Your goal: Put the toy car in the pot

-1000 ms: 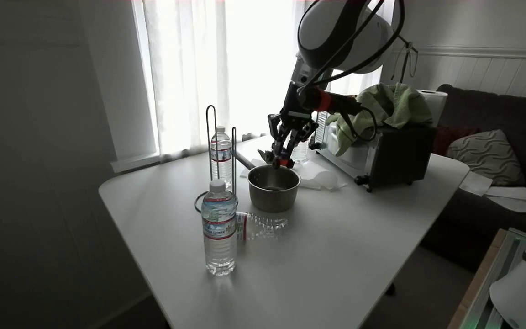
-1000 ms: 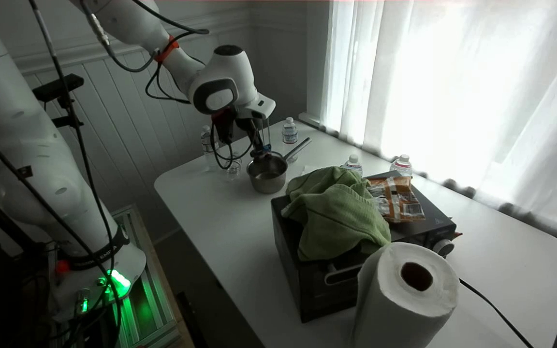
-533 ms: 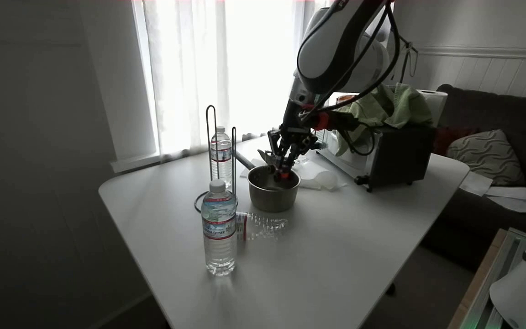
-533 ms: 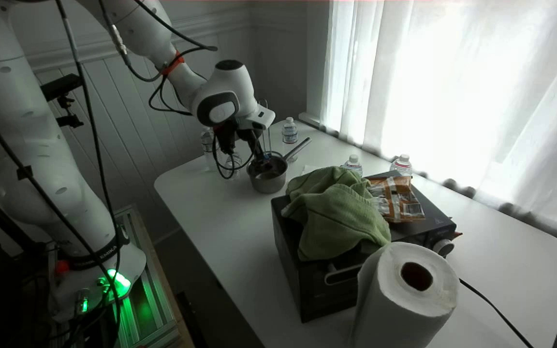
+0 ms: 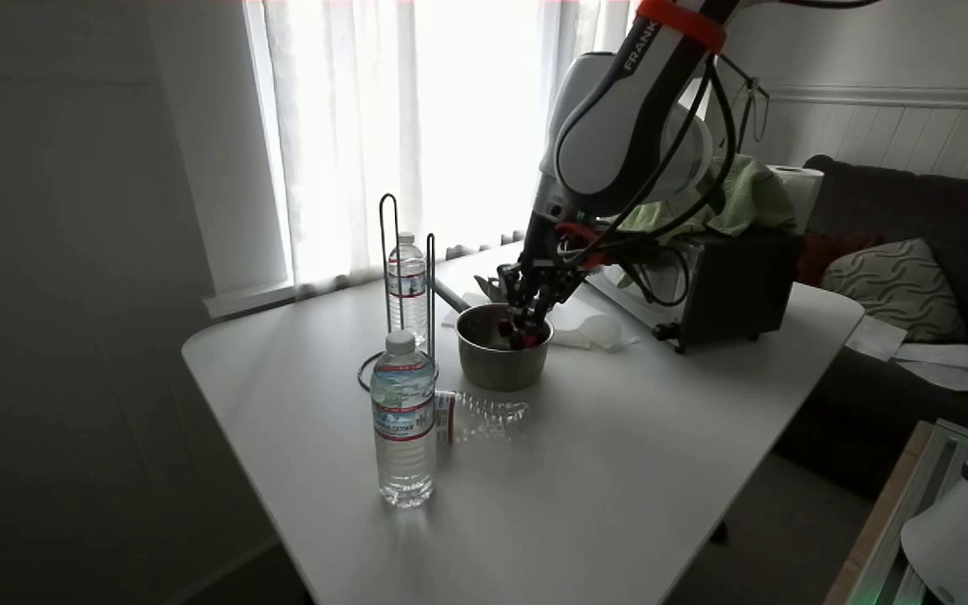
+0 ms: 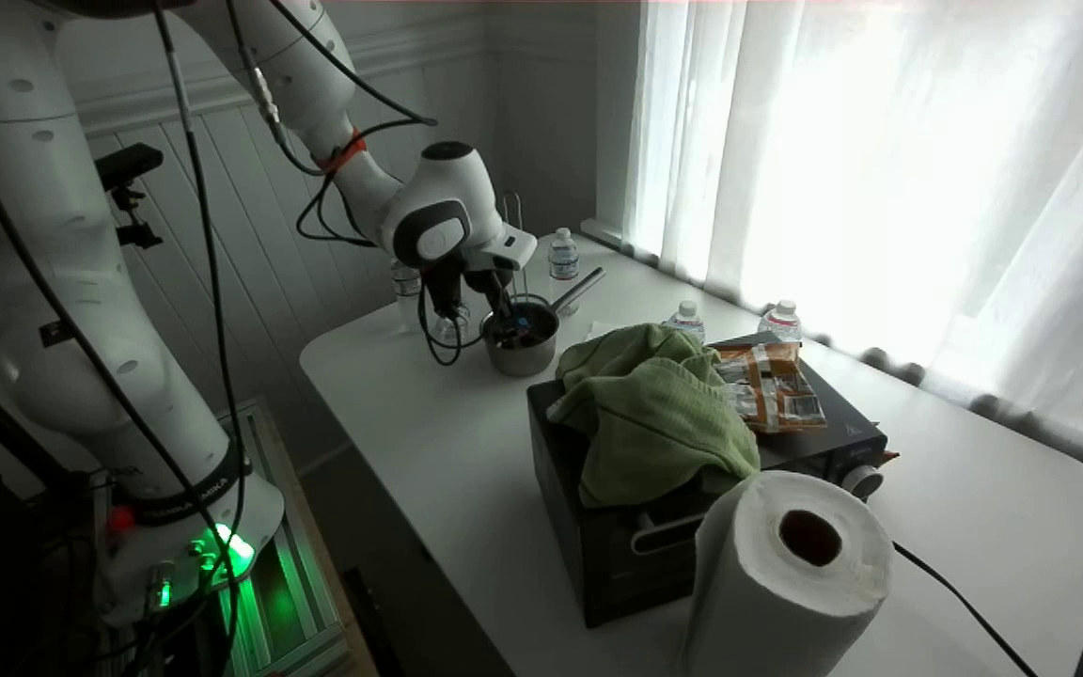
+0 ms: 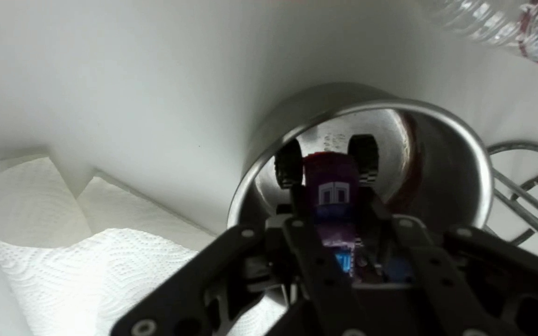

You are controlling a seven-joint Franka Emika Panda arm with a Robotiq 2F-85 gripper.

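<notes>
Purple, almost black in the shade, the toy car (image 7: pixel 332 179) is pinched between the fingers (image 7: pixel 311 261) of the gripper (image 7: pixel 334 205), one along each flank, its wheeled end jutting past the fingertips. I see no clear gap between finger and car in the wrist view, though much of the car's rear is hidden.

Right beneath the tips is the steel pot (image 5: pixel 501 370), and in both exterior views the tips appear to be down within its mouth. One wheel (image 7: pixel 289 163) lies close to the wall on the side of the paper towel sheets (image 7: pixel 68 270); whether it touches I cannot tell, nor whether the car meets the bottom.

I take the step in hand to be the setting-down: the carrying looks done, the letting-go not yet. Next, I judge, the gripper should ease toward the middle of the mouth, lower until the car bears on the pot's floor, then part its fingers gently and rise straight up. Spreading them wide so near the wall could nudge the pot or snag a wheel.

The sheets lie near one side of the gripper; across the pot from them is a wire stand (image 7: pixel 524 145). Past the pot from the tips lies a bottle on its side (image 5: pixel 484 416). Well apart from the tool are an upright bottle (image 5: pixel 404 428) and a black appliance (image 6: pixel 556 508) draped with a green cloth (image 6: pixel 654 414). Farther off hangs a white curtain (image 6: pixel 880 141).
</notes>
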